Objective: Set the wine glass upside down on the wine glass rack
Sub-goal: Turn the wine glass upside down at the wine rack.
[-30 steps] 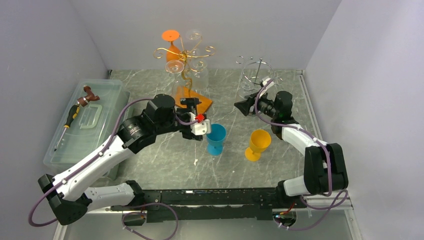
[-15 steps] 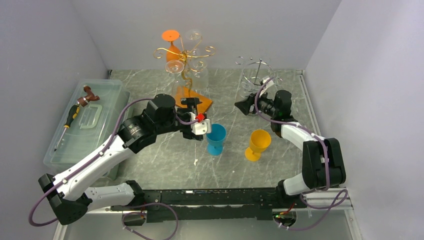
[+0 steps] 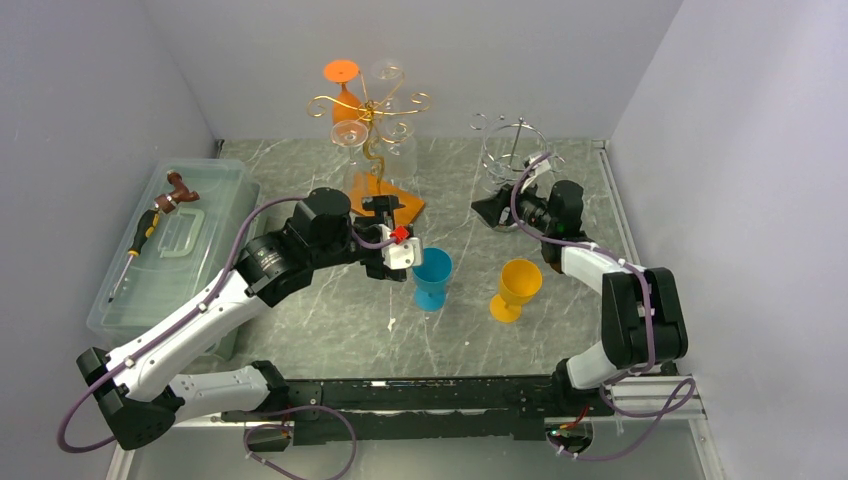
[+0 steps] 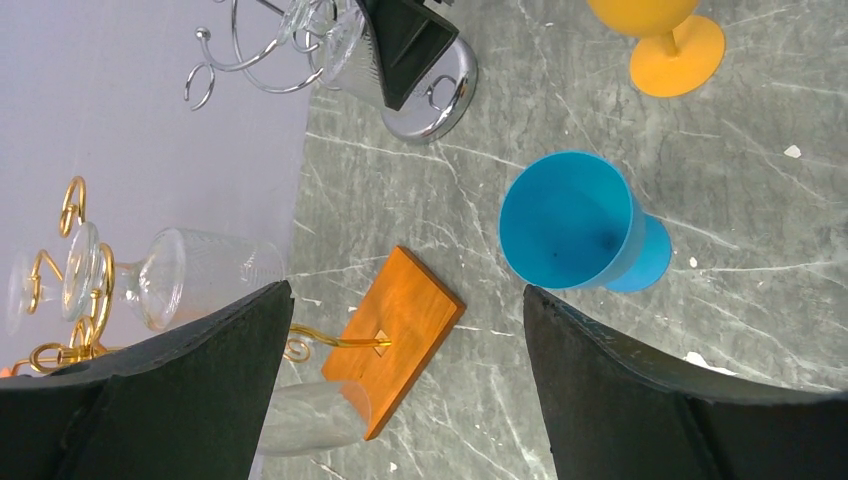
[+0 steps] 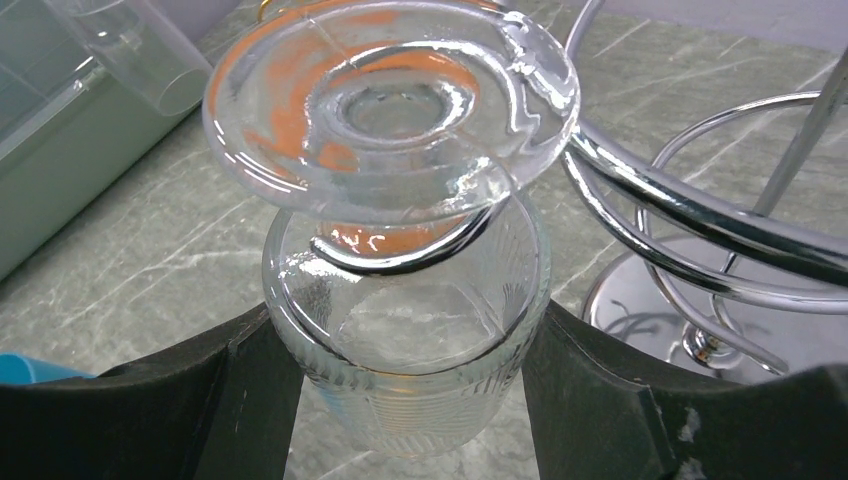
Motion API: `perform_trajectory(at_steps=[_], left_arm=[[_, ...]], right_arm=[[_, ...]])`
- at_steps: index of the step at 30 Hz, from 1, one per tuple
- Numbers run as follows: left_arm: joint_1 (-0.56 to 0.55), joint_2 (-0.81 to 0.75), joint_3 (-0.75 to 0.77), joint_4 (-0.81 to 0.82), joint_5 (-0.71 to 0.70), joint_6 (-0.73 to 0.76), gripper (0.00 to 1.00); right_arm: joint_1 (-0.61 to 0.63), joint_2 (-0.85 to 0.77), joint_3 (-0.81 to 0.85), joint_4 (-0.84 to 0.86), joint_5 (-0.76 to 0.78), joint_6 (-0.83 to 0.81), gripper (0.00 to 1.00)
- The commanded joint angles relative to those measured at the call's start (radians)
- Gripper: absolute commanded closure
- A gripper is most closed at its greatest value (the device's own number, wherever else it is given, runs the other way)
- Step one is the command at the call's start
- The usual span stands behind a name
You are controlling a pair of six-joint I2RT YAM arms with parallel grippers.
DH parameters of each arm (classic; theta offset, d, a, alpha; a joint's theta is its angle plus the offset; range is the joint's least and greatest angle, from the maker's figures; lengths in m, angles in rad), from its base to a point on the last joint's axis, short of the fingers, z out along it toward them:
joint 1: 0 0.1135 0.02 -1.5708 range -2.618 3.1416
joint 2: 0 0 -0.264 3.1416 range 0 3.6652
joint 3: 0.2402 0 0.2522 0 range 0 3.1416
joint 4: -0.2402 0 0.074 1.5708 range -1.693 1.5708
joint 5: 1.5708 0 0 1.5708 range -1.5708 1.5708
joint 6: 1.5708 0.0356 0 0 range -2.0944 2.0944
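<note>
A clear ribbed wine glass (image 5: 405, 300) hangs upside down, its round foot (image 5: 390, 95) resting on a hook of the chrome wire rack (image 5: 690, 240). My right gripper (image 5: 410, 385) is shut on the glass bowl, one finger on each side. From above, this gripper (image 3: 489, 211) is at the left side of the chrome rack (image 3: 515, 150). My left gripper (image 3: 388, 208) is open and empty above the table, between the gold rack's wooden base (image 4: 395, 335) and a blue cup (image 4: 575, 225).
A gold wire rack (image 3: 372, 110) at the back holds an orange glass (image 3: 343, 92) and clear glasses. The blue cup (image 3: 432, 276) and a yellow cup (image 3: 517, 288) stand mid-table. A clear bin (image 3: 175, 245) with a screwdriver sits at the left.
My right arm's elbow has drawn in toward the left and the gripper with the glass has edged slightly toward the chrome rack. The left arm has not moved.
</note>
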Motion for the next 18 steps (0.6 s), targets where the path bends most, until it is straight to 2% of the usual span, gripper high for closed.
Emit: perform_trajectory(at_steps=[1, 6, 15, 16, 17, 18], left_arm=[[-0.003, -0.017, 0.019, 0.016, 0.027, -0.026, 0.09], [-0.004, -0.016, 0.016, 0.015, 0.032, -0.032, 0.09], [-0.003, -0.014, 0.02, 0.014, 0.039, -0.037, 0.08], [-0.004, -0.014, 0.021, 0.012, 0.041, -0.037, 0.08], [-0.004, -0.014, 0.022, 0.011, 0.041, -0.038, 0.08], [-0.004, -0.014, 0.024, 0.01, 0.041, -0.039, 0.08]], right_arm=[[-0.007, -0.008, 0.0, 0.136, 0.019, 0.016, 0.72], [-0.007, -0.005, -0.014, 0.151, 0.05, 0.036, 0.69], [-0.004, -0.009, -0.03, 0.144, 0.122, 0.057, 0.52], [-0.003, -0.012, -0.032, 0.136, 0.131, 0.056, 0.13], [-0.003, -0.014, -0.034, 0.131, 0.136, 0.055, 0.02], [-0.003, -0.015, -0.034, 0.129, 0.137, 0.055, 0.0]])
